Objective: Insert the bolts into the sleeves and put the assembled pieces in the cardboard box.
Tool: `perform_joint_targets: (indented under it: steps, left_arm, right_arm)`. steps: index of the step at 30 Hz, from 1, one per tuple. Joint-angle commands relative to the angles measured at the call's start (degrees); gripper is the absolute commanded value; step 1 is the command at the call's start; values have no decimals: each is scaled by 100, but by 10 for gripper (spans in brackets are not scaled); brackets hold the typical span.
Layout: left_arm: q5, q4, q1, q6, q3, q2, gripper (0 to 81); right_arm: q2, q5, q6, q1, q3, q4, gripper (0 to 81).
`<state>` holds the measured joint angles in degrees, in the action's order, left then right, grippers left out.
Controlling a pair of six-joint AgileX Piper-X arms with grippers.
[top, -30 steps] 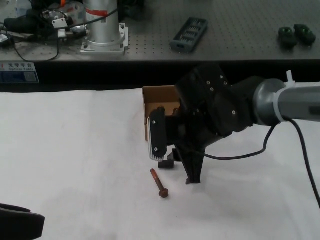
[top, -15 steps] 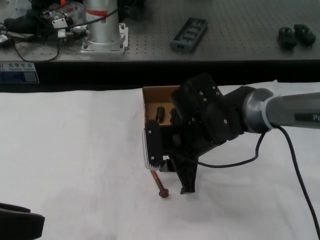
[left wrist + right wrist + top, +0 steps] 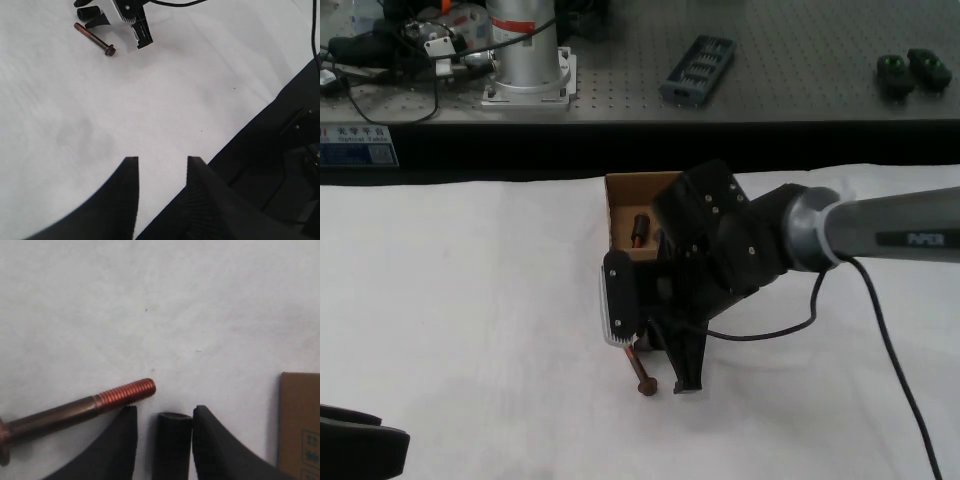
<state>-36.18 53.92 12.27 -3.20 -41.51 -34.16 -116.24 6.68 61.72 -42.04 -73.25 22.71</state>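
Observation:
A black sleeve (image 3: 173, 440) lies on the white cloth between the fingers of my right gripper (image 3: 164, 415). The jaws stand open on either side of it, one finger (image 3: 215, 450) close against it. A copper bolt (image 3: 75, 412) lies just beside, its threaded end near the other finger. From above, the right gripper (image 3: 652, 360) hangs low over the cloth in front of the cardboard box (image 3: 620, 190), with the bolt (image 3: 642, 372) at its near side. Two assembled pieces lie in the box. My left gripper (image 3: 162, 162) is open over bare cloth, far from the bolt (image 3: 95, 37).
The white cloth (image 3: 470, 300) spreads wide to the left and right of the box. Behind it runs a dark perforated bench with a metal post (image 3: 525, 45), a dark tray (image 3: 698, 65) and cables. The right arm's cable (image 3: 880, 330) trails over the cloth.
The right gripper has moved nearer and lower, from in front of the box down around the sleeve beside the bolt. The box's inside now shows. The left arm has kept still.

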Motion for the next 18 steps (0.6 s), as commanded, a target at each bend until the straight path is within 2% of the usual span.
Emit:
perform_joint_targets:
  steps: [1,18]
  left_arm:
    - [-60,-5,22,-67,-11,51,246]
    - [-60,-5,22,-67,-11,51,246]
  right_arm:
    - [-13,27,50,48,-91,225,286]
    - [-13,33,242,289,-91,442,286]
